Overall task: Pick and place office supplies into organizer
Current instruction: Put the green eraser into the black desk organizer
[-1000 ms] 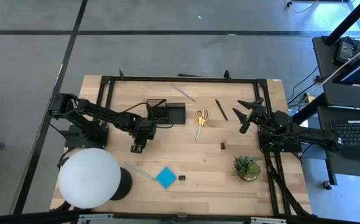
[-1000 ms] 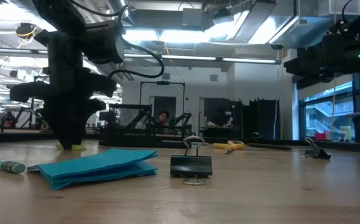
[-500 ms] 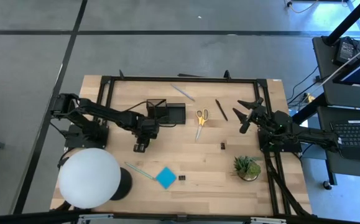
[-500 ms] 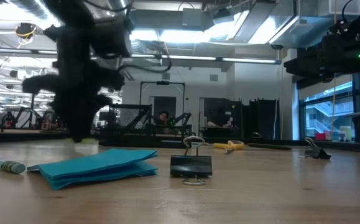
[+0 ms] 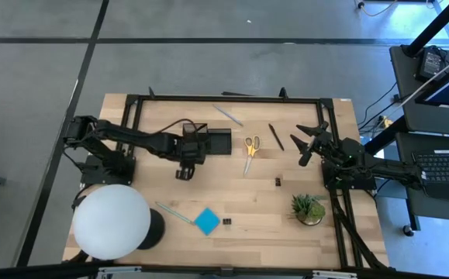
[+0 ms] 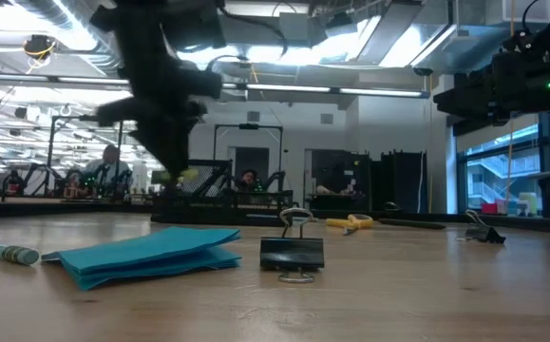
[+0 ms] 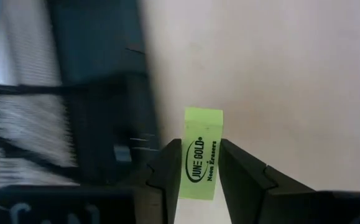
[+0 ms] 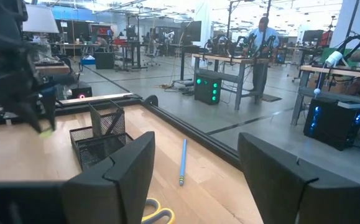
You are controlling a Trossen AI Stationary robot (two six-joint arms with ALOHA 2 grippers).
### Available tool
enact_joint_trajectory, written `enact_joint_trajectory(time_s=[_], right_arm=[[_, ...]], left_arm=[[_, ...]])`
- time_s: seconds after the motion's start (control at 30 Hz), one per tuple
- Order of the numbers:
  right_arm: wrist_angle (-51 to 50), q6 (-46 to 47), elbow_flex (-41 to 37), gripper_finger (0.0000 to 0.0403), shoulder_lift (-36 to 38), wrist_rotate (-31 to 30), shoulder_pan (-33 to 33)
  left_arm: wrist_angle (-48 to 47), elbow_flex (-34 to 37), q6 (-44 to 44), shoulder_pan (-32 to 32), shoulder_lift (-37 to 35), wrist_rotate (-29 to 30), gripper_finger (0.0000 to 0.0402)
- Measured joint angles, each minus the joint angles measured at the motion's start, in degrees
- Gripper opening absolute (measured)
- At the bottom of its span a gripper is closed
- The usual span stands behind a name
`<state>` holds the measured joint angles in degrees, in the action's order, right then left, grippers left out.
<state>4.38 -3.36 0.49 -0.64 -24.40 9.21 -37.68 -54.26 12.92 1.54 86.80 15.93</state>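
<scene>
We see the left gripper (image 7: pixel 199 163), jaws clenched on a yellow-green eraser (image 7: pixel 201 153), beside the organizer (image 5: pixel 211 140); scissors (image 5: pixel 251 146), note pad (image 5: pixel 205 221) and clips remain out; the right gripper (image 5: pixel 308 141) waits released.

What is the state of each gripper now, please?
Left gripper: closed on the yellow-green eraser, beside the organizer.
Right gripper: open, empty.

Since a second ago we see our left gripper (image 5: pixel 182 172) travel from the open wood near the white globe lamp up toward the black mesh desk organizer (image 5: pixel 208 141), ending just beside its near-left corner. It carries the small yellow-green rectangular eraser (image 7: pixel 201 153) clamped between its fingers, lifting it clear of the wooden table (image 5: pixel 255 194).
</scene>
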Motion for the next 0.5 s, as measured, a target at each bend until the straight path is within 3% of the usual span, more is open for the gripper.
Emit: enact_joint_trajectory(time_s=[0.17, 0.5], right_arm=[[0.0, 0.0, 0.0, 0.0233, 0.0, 0.0, 0.0], [0.0, -0.1, 0.0, 0.0233, 0.0, 0.0, 0.0]], left_arm=[[3.0, -0.1, 1.3, 2.3, 0.0, 5.8, 0.0097], [5.1, 1.7, -0.1, 7.6, -0.1, 5.1, 0.0097]])
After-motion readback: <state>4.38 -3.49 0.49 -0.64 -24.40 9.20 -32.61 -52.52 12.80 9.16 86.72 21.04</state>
